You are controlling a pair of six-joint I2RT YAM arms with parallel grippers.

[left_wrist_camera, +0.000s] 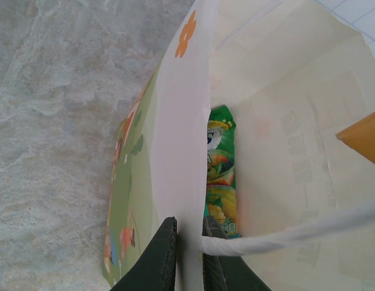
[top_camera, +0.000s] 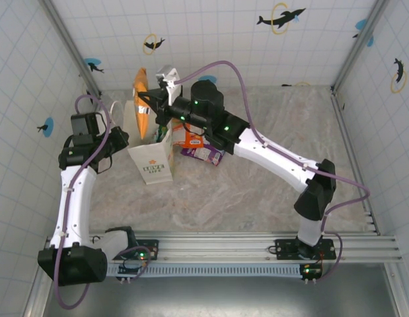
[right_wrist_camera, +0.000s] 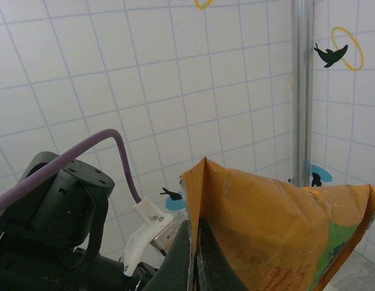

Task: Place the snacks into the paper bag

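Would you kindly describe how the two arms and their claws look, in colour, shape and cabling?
Both arms share one design: the left arm and right arm have white tubular links between bulky black joint housings, some with small green lights. A purple cable loops along each. The left claw and right claw are slim, dark and tapered.

Paper bag (top_camera: 152, 164) upright, green packet (left_wrist_camera: 220, 176) inside — orange packet (right_wrist_camera: 278, 230) aloft, purple packet (top_camera: 207, 155) beside

You'll see the paper bag (top_camera: 153, 158) standing near the tabletop's (top_camera: 270, 191) back left corner. One snack (left_wrist_camera: 220, 176) sits inside it. More snacks (top_camera: 205, 154) lie just right of the bag. Another snack (top_camera: 141, 89) hangs over the bag's open top.
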